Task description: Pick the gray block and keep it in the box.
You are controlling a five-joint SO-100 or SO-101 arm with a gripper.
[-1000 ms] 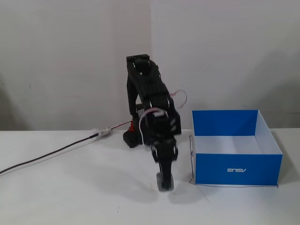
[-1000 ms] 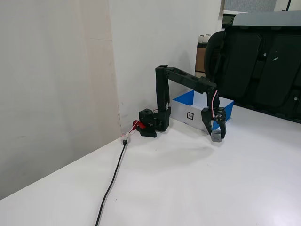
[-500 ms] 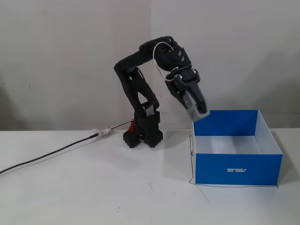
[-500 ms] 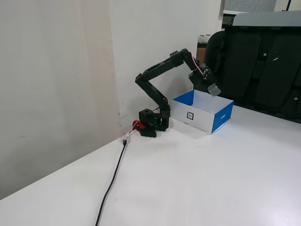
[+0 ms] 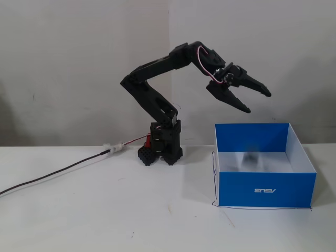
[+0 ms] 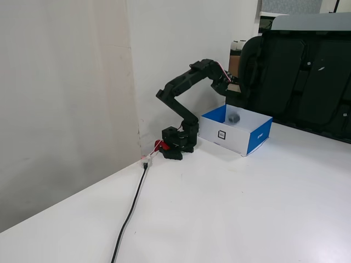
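White bench (image 5: 105, 220), bare save for a dark cable (image 6: 129, 213) running toward the camera, carried the blue box (image 5: 266, 190) and, left of it, the arm's base against plain pale walls; a dark chair stood beyond in one fixed view. Above the box the hand (image 5: 258, 102) hung released and empty, jaws spread, while the gray block (image 5: 251, 157) appeared as a blur inside the box's walls, apparently mid-fall. Judged risk: the block might bounce on the hard floor and tumble out.
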